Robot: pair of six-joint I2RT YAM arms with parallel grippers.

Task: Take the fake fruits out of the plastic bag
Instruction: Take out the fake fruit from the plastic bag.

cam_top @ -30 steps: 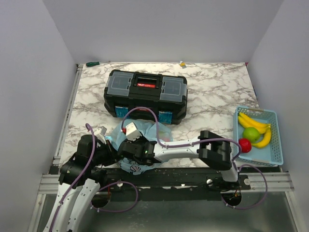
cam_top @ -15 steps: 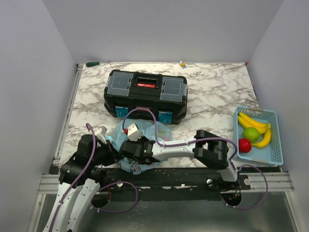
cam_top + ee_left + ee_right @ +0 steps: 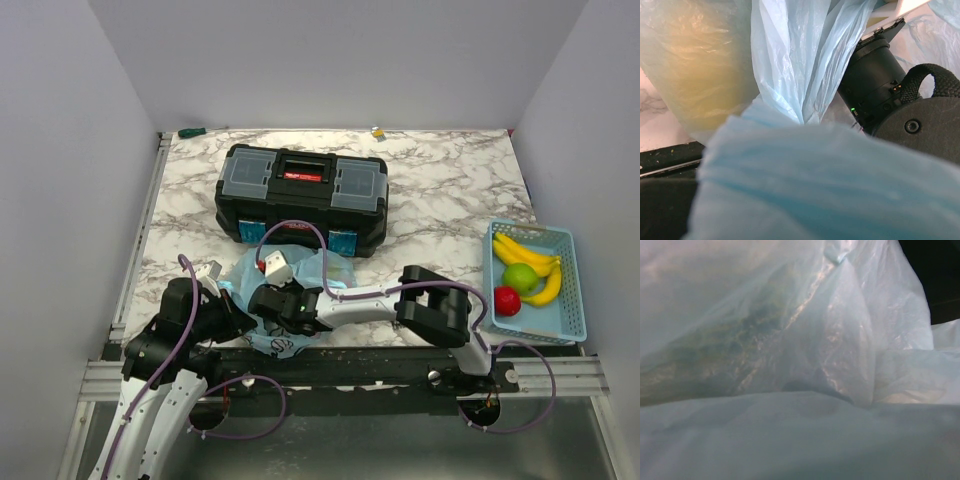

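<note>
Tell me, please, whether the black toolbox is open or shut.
Shut: the toolbox has its lid lying flat and flush on the body in the top view.

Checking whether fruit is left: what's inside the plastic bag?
Through the plastic bag, the left wrist view shows a yellowish shape. Its kind and anything else inside are hidden by crumpled folds.

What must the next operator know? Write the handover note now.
Left claw: shut, pinching the bag at the table's near edge.
Right claw: buried in the bag; half open and closing.
Done: bananas, green apple and red apple lie in the basket on the right.
Left: a yellowish shape shows through the film, likely fruit still to pull out.
</note>
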